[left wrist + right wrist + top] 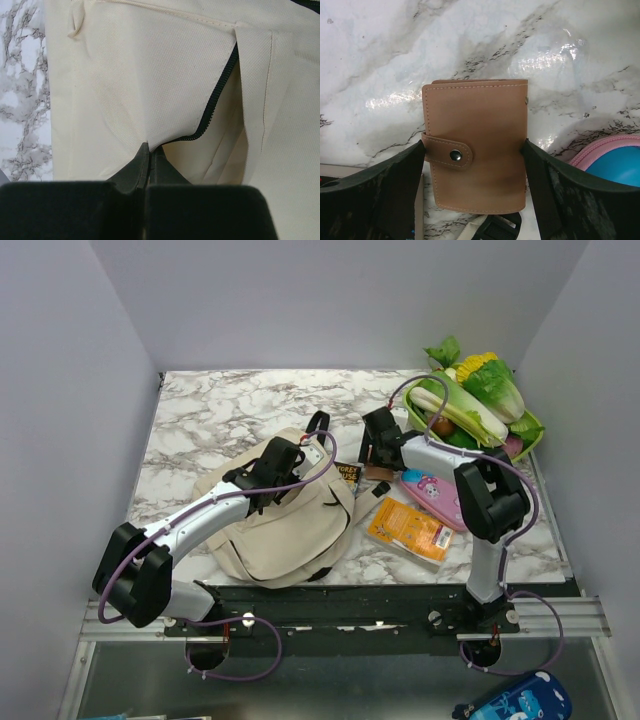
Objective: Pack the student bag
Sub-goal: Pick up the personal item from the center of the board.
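Seen from overhead, the cream student bag (285, 525) lies slumped on the marble worktop (220, 415), at about 8 o'clock from its centre, black straps toward 12 o'clock.

The left hand (283, 458) rests on the bag's top edge. In its wrist view, the left hand (149, 152) has its two dark fingers (137, 170) pressed together with a fold of the bag's cream cloth (150, 75) pinched between the tips. A black zip (217, 95) runs up toward 1 o'clock from the pinch.

The right hand (378, 455) is just beside the bag, at its 2 o'clock. From the wrist view, the right hand (474, 147) is part open, its fingers (395, 185) touching both side edges of a tan wallet (475, 125) with a snap tab. Whether the wallet rests on the marble or is lifted cannot be told.

A dark book (347, 475) sits between the bag and the right hand. A pink case (435, 495) lies at 4 o'clock from that hand and an orange packet (410, 528) at 5 o'clock. A green basket (530, 430) of vegetables fills the 2 o'clock corner.
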